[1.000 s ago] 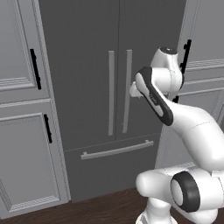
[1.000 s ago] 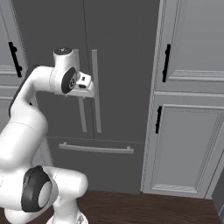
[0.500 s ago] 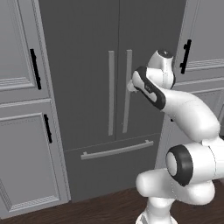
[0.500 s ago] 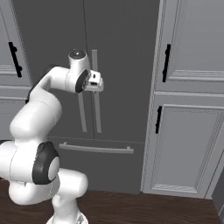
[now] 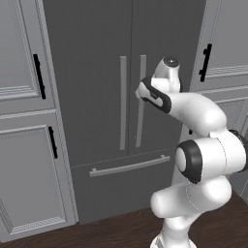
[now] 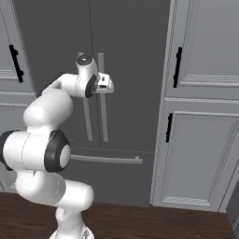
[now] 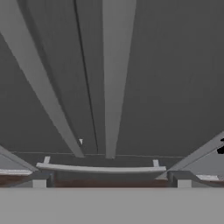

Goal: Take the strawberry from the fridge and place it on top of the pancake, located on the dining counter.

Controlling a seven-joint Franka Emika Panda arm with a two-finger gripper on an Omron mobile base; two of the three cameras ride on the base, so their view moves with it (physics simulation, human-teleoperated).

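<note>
Gripper (image 7: 111, 183) jaws spread wide, nothing between them; fingertips (image 7: 39, 180) at bottom of hand view, aimed at the fridge (image 5: 97, 72), doors closed. Hand view gives both bar handles (image 7: 114, 74) running top to center and the drawer handle (image 7: 100, 168) below. Left base view center: hand at the right door handle (image 5: 141, 106). Right base view adds a panelled cabinet (image 6: 200, 154), right.
</note>
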